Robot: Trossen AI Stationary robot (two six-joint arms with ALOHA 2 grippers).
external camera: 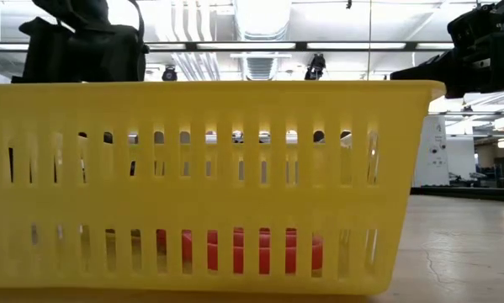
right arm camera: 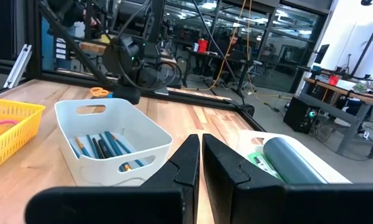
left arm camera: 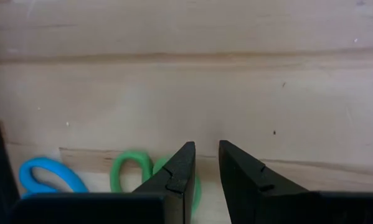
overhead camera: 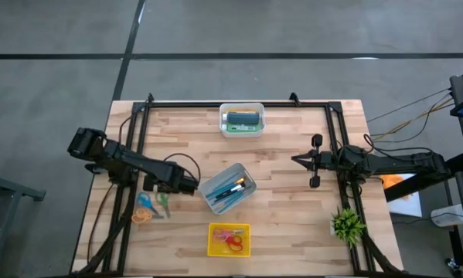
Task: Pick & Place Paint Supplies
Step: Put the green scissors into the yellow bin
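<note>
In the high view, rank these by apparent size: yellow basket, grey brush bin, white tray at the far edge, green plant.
1. grey brush bin
2-3. white tray and yellow basket look alike; unranked
4. green plant

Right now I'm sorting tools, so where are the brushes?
In the high view the brushes lie inside the grey bin at table centre, just right of the left gripper and above the yellow basket.
</note>
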